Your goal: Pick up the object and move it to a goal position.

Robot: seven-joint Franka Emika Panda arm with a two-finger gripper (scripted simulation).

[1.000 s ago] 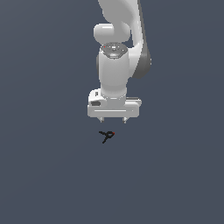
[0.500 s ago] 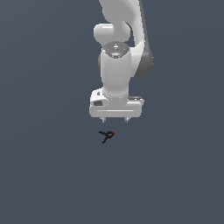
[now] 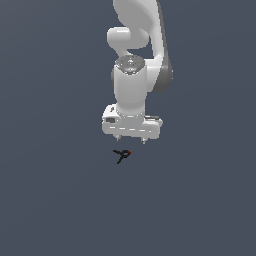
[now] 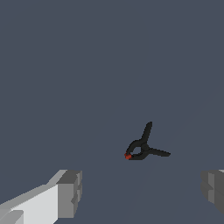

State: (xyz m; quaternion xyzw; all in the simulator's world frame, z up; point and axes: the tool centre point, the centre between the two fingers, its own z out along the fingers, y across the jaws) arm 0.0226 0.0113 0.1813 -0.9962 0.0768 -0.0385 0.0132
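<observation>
Below white tool (image 3: 131, 141), tiny black pronged object with red spot (image 3: 122, 155) lies apart, untouched, slightly toward exterior view's left; tool fingers (image 4: 69, 193) spread wide, empty.

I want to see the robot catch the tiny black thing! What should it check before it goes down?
1. Pincer open: ok, fingertips stand wide apart.
2. Pincer empty: ok.
3. Black pronged object in sight: ok, red spot showing.
4. Object free on the floor, nothing touching it: ok.
5. Object centred between the fingertips: not ok, it sits ahead of the gap in the wrist view.
6. Goal position: cannot tell, no marker shows.
</observation>
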